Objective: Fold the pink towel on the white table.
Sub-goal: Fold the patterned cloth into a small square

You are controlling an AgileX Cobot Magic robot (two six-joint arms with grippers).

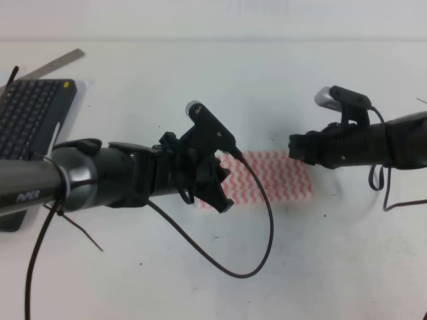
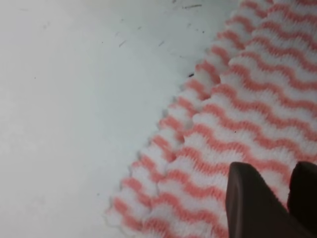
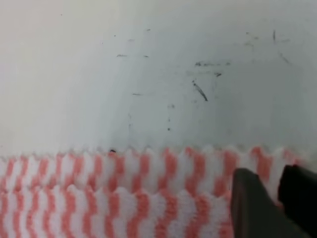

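The pink towel (image 1: 277,179) lies flat near the middle of the white table (image 1: 200,80), a thin, nubbly cloth with pink-red and white wavy zigzag stripes; both wrist views show a second layer whose scalloped edge sits just inside the lower one. The left gripper (image 1: 215,179), black and blocky, is over the towel's left end, its dark fingers (image 2: 252,203) a narrow gap apart above the cloth, holding nothing. The right gripper (image 1: 293,148) hangs at the towel's upper right, fingers (image 3: 252,206) likewise narrowly parted. A black keyboard (image 1: 30,113) and a grey metal ruler (image 1: 57,63) lie far left.
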